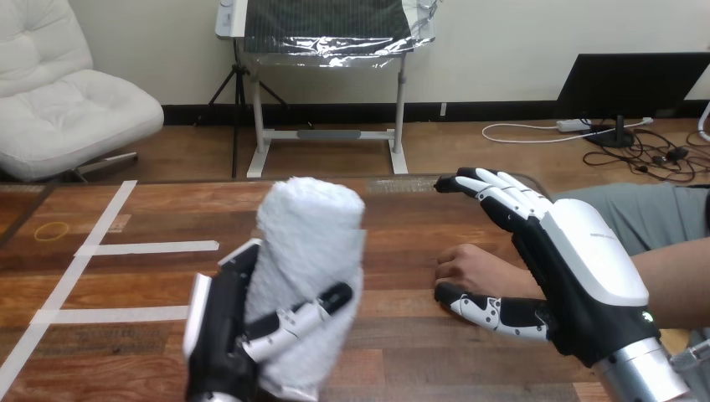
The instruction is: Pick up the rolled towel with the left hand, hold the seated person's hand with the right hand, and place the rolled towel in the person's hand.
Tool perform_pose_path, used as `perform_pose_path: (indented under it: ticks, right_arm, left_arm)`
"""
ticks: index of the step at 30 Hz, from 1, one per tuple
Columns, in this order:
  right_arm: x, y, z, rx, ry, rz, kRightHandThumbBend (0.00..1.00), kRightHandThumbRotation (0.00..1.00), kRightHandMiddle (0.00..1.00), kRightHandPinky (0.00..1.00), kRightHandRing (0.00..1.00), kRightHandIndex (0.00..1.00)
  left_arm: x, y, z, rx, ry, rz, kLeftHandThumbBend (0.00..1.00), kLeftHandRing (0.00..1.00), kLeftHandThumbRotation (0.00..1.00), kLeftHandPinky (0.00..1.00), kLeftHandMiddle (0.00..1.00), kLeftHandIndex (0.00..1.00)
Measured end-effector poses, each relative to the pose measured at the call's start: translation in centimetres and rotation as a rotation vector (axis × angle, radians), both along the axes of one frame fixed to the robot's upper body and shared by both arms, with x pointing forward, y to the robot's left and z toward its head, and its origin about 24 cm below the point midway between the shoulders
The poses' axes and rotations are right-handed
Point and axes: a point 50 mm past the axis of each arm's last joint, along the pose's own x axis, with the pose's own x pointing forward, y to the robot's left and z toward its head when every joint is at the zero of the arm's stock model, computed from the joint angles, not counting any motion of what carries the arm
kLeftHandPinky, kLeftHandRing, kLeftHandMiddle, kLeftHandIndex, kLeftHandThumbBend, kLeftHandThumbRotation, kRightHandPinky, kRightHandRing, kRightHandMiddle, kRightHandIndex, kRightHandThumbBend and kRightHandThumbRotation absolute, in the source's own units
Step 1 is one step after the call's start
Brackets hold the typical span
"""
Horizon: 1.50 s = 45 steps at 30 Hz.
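The rolled towel stands upright in the left hand, well to the left of the person's hand and lifted off the bench. The left hand's thumb is curled across the towel's lower front, grasping it.

The right hand sits over and just right of the person's hand. Its fingers are stretched straight past the far side of that hand, and its thumb reaches along the near side. Nothing is closed round the person's hand, so I judge the hold as not yet made.

Several things could go wrong from here:
- **Pinching:** if the right hand closes hard or off-centre, it could pinch the person's knuckles or slide off them.
- **No open palm:** the person's hand seems to rest knuckles up and loosely curled on the bench. A towel brought over before the palm is turned and opened has nowhere to sit and may roll off.
- **Loose grip:** the grip is low on a soft, tall roll, so the top could tip or unroll as it travels toward the person's hand.
- **Collision:** the towel could knock the right hand's thumb on the way across.

As for writing, a small dark mark sits on the right hand's white shell, too small to read. The white tape strips far left of the person's hand carry no print.
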Motion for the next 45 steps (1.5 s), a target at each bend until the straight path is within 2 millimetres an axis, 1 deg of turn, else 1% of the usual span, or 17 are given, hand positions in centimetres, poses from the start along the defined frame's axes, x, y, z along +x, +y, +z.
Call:
perform_pose_path:
  ticks: [5,6,11,24,29,38,42,45]
  right_arm:
    - [0.0,-0.3,0.1,-0.004,-0.003,-0.017,0.61,0.12,0.92,0.91,0.95,0.85]
    - [0.0,-0.4,0.2,-0.005,-0.004,-0.021,0.62,0.11,0.92,0.91,0.95,0.85]
    - [0.1,-0.9,0.4,-0.015,-0.009,-0.042,0.64,0.11,0.92,0.9,0.95,0.84]
    - [0.2,-2.0,0.8,-0.072,0.009,-0.077,0.67,0.11,0.92,0.9,0.94,0.84]
    - [0.2,-2.2,1.0,-0.089,0.02,-0.082,0.68,0.11,0.93,0.88,0.94,0.84]
    - [0.3,-2.9,1.2,-0.155,0.056,-0.079,0.74,0.07,0.92,0.85,0.93,0.84]
    - [0.5,-3.2,1.2,-0.198,0.088,-0.087,0.75,0.1,0.92,0.84,0.92,0.84]
    - [0.7,-3.5,1.2,-0.239,0.12,-0.102,0.76,0.1,0.91,0.84,0.92,0.84]
  left_arm:
    - [-0.7,-0.8,0.4,-0.008,-0.016,-0.02,0.72,0.39,0.19,0.41,0.4,0.48]
    - [-0.8,-0.9,0.5,-0.003,-0.02,-0.023,0.72,0.39,0.22,0.4,0.4,0.48]
    - [-1.1,-1.3,0.9,0.06,-0.054,-0.034,0.72,0.38,0.26,0.38,0.4,0.48]
    - [-1.1,-1.7,2.1,0.083,-0.11,-0.071,0.69,0.38,0.2,0.36,0.41,0.5]
    - [-1.1,-1.7,2.3,0.084,-0.12,-0.079,0.68,0.37,0.2,0.35,0.41,0.5]
    - [-1.2,-1.8,2.3,0.144,-0.127,-0.078,0.67,0.36,0.24,0.33,0.4,0.49]
    - [-1.2,-1.7,2.2,0.151,-0.125,-0.076,0.67,0.36,0.25,0.33,0.41,0.49]
    - [-1.2,-1.6,2.2,0.153,-0.126,-0.07,0.67,0.36,0.25,0.33,0.41,0.49]
